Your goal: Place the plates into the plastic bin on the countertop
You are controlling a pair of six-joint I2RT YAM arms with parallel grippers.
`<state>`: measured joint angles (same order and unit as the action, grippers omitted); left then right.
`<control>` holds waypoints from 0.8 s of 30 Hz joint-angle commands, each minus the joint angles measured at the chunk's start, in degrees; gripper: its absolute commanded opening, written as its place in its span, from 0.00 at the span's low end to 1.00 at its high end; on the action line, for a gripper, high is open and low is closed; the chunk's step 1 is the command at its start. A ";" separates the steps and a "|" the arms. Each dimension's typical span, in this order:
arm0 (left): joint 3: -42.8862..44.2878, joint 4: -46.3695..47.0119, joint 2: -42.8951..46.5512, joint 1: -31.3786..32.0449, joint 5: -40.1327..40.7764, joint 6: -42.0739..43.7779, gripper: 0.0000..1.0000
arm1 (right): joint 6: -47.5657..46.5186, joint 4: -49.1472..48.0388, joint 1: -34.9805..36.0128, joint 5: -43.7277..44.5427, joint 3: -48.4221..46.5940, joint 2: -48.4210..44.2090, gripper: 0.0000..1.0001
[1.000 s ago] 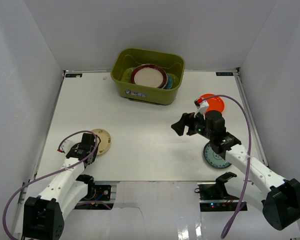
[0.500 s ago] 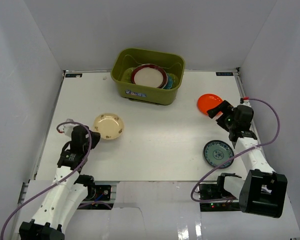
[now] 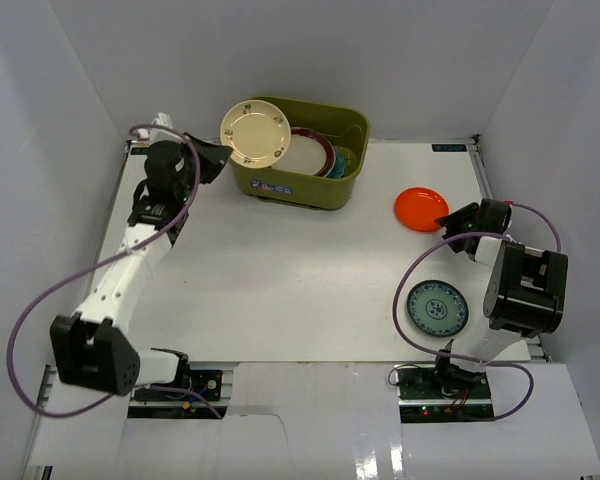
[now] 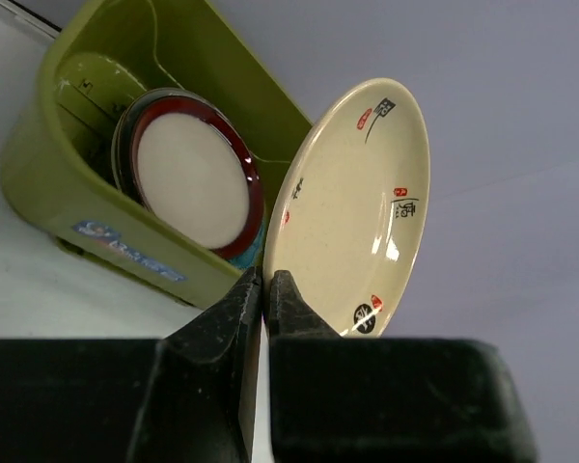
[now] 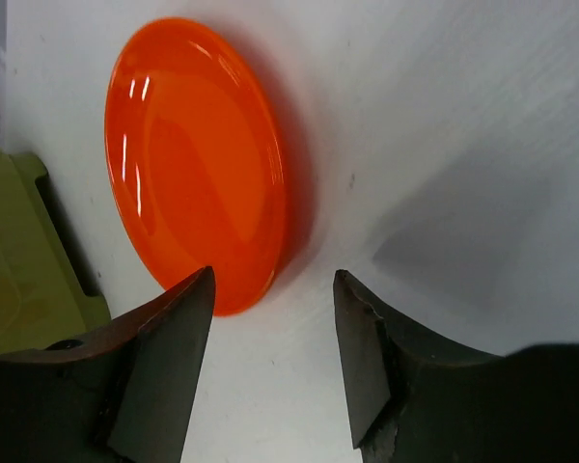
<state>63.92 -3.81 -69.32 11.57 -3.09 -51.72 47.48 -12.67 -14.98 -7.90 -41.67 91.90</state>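
It's a lab booth (white walls (image 3: 50, 90) enclose the countertop (image 3: 280, 270))

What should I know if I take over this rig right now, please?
Left claw: shut on the rim of the round cream plate, held tilted over the left end of the olive-green plastic bin.
Right claw: open, at the edge of the round orange plate, not gripping it.
Done: the dark-red-rimmed plate and others beneath it lean inside the bin.
Left: release the cream plate into the bin, then bin the orange plate and the small blue-green patterned plate, both lying on the white countertop.
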 commanded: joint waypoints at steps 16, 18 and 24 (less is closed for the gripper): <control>53.14 -11.47 -52.92 3.72 -5.43 10.94 0.00 | 5.25 -14.83 -0.05 -2.46 -4.57 8.22 0.08; 54.90 -12.09 -54.86 4.51 -5.26 11.82 0.00 | 4.99 -16.16 -0.05 -3.52 -2.98 3.57 0.08; 55.88 -13.32 -59.09 4.95 -3.42 11.74 0.02 | 4.37 -16.87 1.88 -8.35 -4.28 -7.60 0.08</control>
<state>117.71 -16.58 -129.88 16.40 -6.87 -40.69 52.27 -23.83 -14.46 -12.43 -43.70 89.25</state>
